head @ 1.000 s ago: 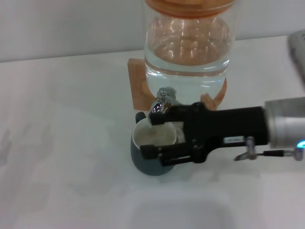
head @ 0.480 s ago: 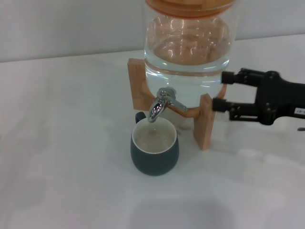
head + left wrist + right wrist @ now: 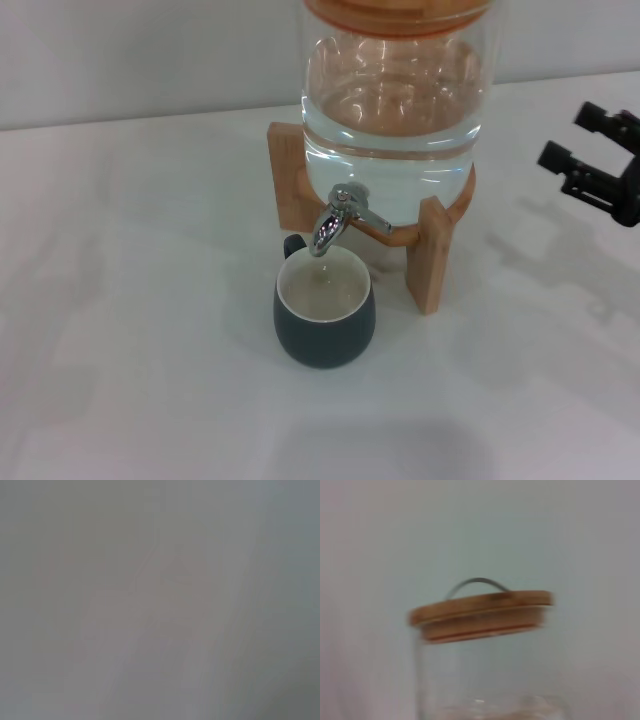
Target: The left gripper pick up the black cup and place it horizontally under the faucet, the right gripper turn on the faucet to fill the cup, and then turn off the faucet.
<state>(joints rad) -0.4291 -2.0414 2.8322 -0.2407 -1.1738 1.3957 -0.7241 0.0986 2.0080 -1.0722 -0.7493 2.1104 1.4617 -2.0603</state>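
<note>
The black cup (image 3: 325,320) stands upright on the white worktop (image 3: 150,300) directly under the faucet (image 3: 335,218), liquid showing inside its cream interior. The clear glass jar (image 3: 392,110) above is partly full of water. Well to the cup's right, the right end effector (image 3: 582,150) hangs with fingers spread wide, empty.

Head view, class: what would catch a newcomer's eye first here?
The big glass water jar on its wooden stand fills the top centre. Directly under its chrome faucet sits the black cup, upright on the white table. The right gripper hangs open at the far right edge.
</note>
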